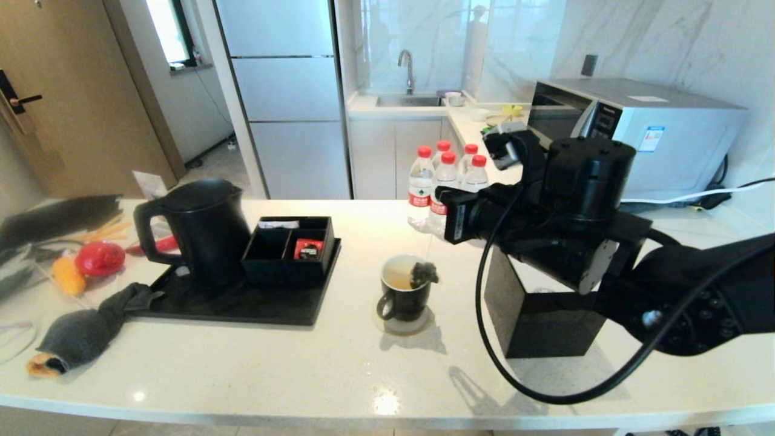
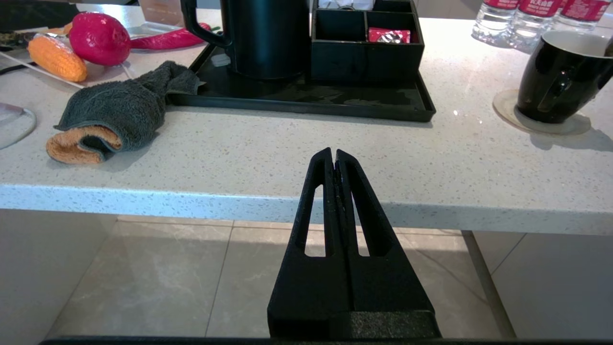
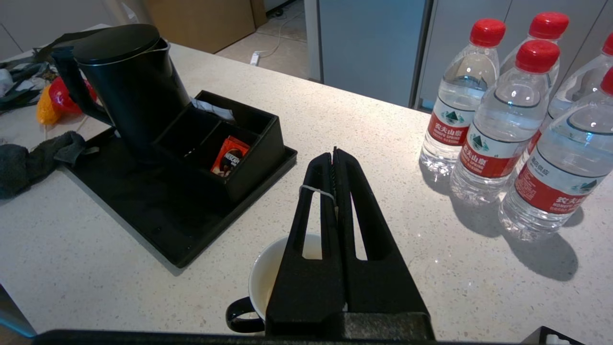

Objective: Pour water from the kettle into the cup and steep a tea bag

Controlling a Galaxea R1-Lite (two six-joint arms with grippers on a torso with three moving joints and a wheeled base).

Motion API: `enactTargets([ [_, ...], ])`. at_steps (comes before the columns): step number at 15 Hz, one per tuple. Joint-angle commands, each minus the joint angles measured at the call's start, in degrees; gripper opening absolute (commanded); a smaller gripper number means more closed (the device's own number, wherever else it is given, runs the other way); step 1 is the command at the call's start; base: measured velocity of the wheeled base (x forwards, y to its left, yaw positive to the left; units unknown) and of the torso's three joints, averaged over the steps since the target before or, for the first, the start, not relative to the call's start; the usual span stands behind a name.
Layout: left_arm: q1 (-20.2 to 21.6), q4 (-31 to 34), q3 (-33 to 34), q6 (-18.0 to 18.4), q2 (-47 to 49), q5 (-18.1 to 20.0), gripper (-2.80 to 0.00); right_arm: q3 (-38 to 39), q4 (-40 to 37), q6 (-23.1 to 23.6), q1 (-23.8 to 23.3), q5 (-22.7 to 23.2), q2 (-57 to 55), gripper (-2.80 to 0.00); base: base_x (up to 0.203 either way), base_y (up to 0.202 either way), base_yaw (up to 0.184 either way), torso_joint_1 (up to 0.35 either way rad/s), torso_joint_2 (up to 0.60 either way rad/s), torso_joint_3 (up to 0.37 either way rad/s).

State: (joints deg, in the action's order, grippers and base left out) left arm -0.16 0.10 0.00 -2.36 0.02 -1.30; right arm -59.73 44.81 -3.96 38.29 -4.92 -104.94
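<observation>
The black kettle [image 1: 206, 233] stands upright on a black tray [image 1: 242, 306] at the left. The black cup [image 1: 404, 297] sits on a round coaster mid-counter, with pale yellowish water [image 1: 396, 280] inside. The dark tea bag [image 1: 424, 274] hangs at the cup's right rim, partly over the water. My right gripper [image 3: 334, 155] hovers above the cup [image 3: 268, 278], shut on the tea bag's white string [image 3: 316, 190], which loops over one finger; the bag is hidden in that view. My left gripper [image 2: 334, 154] is shut and empty, parked low before the counter's front edge.
A black compartment box [image 1: 290, 248] with a red packet [image 1: 309, 248] stands on the tray beside the kettle. Several red-capped bottles [image 1: 445, 175] stand behind the cup. A black block [image 1: 539, 315] is right of it. A grey towel [image 1: 91, 330], corn and a red fruit [image 1: 100, 257] lie far left.
</observation>
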Motion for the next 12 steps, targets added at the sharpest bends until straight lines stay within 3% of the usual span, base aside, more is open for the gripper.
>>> enactTargets([
  [1,0.0,0.0,0.0,0.0,0.0,0.0,-2.8,0.1,0.1,0.0,-0.1,0.0,0.3,-2.8,0.0,0.0,0.0,0.0,0.0,0.0],
  [12,0.0,0.0,0.0,0.0,0.0,0.0,-2.8,-0.1,0.2,0.0,-0.8,-0.1,0.3,-2.8,0.0,0.0,0.0,0.0,0.0,0.0],
])
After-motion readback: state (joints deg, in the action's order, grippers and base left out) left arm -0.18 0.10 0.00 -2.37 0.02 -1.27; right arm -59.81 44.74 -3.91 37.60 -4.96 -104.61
